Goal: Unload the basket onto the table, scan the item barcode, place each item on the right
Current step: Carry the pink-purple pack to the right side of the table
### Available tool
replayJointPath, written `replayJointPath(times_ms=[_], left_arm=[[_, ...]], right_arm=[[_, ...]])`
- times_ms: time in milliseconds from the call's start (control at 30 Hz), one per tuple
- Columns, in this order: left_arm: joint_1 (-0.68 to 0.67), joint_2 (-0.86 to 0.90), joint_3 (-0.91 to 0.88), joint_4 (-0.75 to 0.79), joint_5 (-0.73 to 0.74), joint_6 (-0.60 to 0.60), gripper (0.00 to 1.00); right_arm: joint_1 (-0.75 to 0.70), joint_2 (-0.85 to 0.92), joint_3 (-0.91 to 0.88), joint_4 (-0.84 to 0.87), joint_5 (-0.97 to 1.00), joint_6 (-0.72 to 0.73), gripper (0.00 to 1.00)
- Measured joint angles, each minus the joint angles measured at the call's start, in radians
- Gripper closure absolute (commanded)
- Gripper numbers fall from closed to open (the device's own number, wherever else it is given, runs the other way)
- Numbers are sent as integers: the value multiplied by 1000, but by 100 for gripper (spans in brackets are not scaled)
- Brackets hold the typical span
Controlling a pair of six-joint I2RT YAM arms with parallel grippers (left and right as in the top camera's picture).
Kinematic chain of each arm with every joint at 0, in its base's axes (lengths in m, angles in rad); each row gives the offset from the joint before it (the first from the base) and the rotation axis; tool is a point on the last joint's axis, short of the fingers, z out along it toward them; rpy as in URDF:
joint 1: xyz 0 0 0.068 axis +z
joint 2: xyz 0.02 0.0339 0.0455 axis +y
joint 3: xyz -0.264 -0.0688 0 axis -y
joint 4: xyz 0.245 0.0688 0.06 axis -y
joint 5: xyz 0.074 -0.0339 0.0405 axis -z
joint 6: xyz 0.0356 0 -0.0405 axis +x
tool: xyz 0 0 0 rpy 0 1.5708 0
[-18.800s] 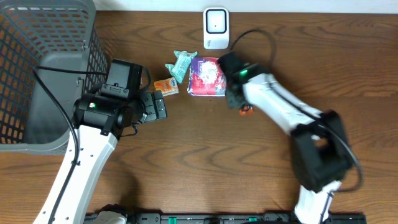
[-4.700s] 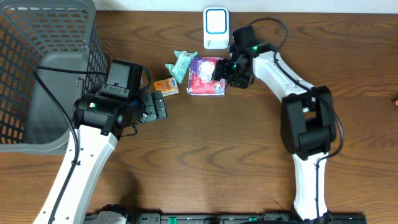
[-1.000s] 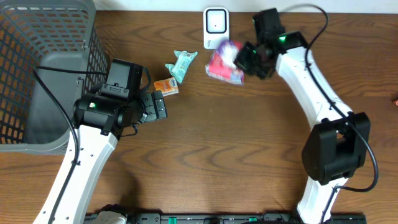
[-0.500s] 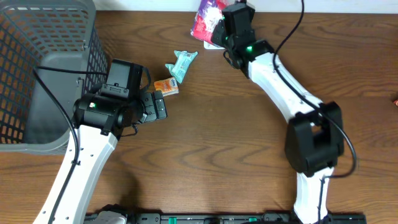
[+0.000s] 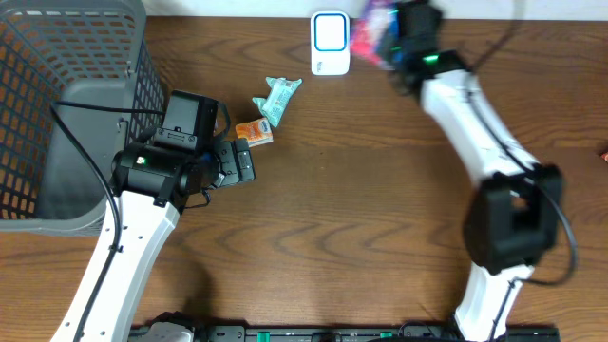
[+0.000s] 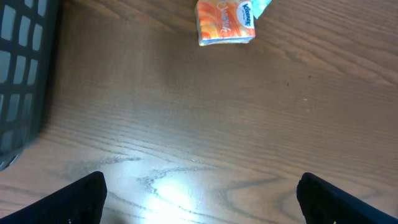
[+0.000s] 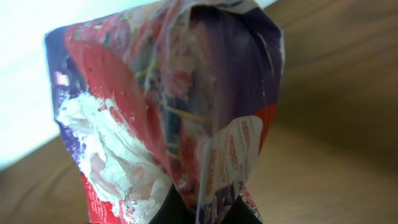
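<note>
Your right gripper is clamped on the packet, pinching it by its lower edge so that the printed faces stand clear of the jaws. It holds the packet off the wood at the far edge of the tabletop, just right of the white scanner. The packet has already been over the scanner and is now being carried away to the right.

The packet is blurred in the overhead view, so you cannot tell which face is turned to the scanner window. The wrist view shows a crumpled foil side with a whitish creased patch and no barcode on it. The code is probably on a face turned away from that camera, and the creasing may make it hard to read unless the face is held flat to the window.

Your left gripper stands wide and empty, raised over bare wood beside the basket and well away from the scanner. The orange tissue pack and a teal sachet lie touching, nearer the far edge.
</note>
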State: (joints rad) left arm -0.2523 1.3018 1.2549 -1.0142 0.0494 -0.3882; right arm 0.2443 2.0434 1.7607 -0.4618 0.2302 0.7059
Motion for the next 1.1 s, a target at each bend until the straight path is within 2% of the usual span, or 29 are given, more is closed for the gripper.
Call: replayJointPath(times_ms=[167, 367, 433, 467, 500, 633, 867, 1000, 1100], left_arm=[[0, 0, 0, 0, 0, 0, 2], [0, 0, 0, 0, 0, 0, 2], [0, 0, 0, 0, 0, 0, 2], [0, 0, 0, 0, 0, 0, 2], [0, 0, 0, 0, 0, 0, 2], [0, 0, 0, 0, 0, 0, 2], [0, 0, 0, 0, 0, 0, 2], [0, 0, 0, 0, 0, 0, 2], [0, 0, 0, 0, 0, 0, 2]], right_arm=[[-174, -102, 10, -235, 212, 20, 99], [-364, -64, 10, -354, 346, 25, 99], [-428, -41, 10, -352, 365, 25, 81], [-462, -29, 10, -347, 372, 22, 65], [-496, -19, 9, -336, 375, 22, 53], [-590, -1, 9, -301, 359, -18, 31], [-664, 0, 9, -297, 181, -180, 34], [-639, 0, 9, -300, -56, -276, 34], [-597, 0, 9, -320, -307, -315, 32]])
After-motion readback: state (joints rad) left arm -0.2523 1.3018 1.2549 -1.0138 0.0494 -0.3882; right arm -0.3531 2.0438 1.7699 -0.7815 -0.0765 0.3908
